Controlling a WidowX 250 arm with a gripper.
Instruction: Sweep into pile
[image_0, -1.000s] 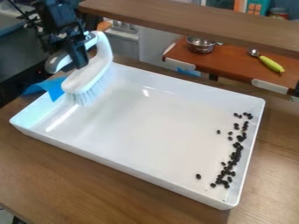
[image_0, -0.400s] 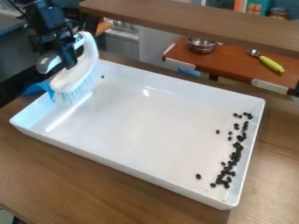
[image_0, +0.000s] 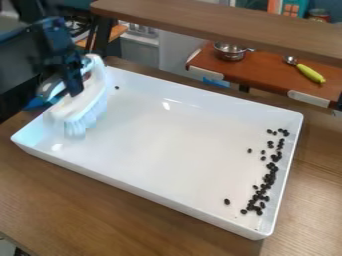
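Gripping a white scrub brush (image_0: 81, 106) with pale bristles, my black two-finger robot gripper (image_0: 75, 91) is closed on the brush's handle at the left of the frame, as I operate the rig from a distance. The brush is tilted, bristles downward, over the left end of a large white rectangular tray (image_0: 160, 145) with raised walls; from my remote seat I cannot tell whether the bristles touch the tray's floor. Small black bean-like pieces (image_0: 265, 186) lie in a ragged band along the tray's right wall, at the lower right of the frame, densest toward the near corner. Two stragglers sit apart on the band's left side, and a lone dark piece (image_0: 117, 87) rests near the far wall at the upper left. The tray stands on a brown wood-grain table (image_0: 87, 215). At the upper right, beyond the tray, a small shiny metal pot (image_0: 230, 52) and a utensil with a yellow-green handle (image_0: 310, 73) rest on a reddish-brown board (image_0: 267, 76).
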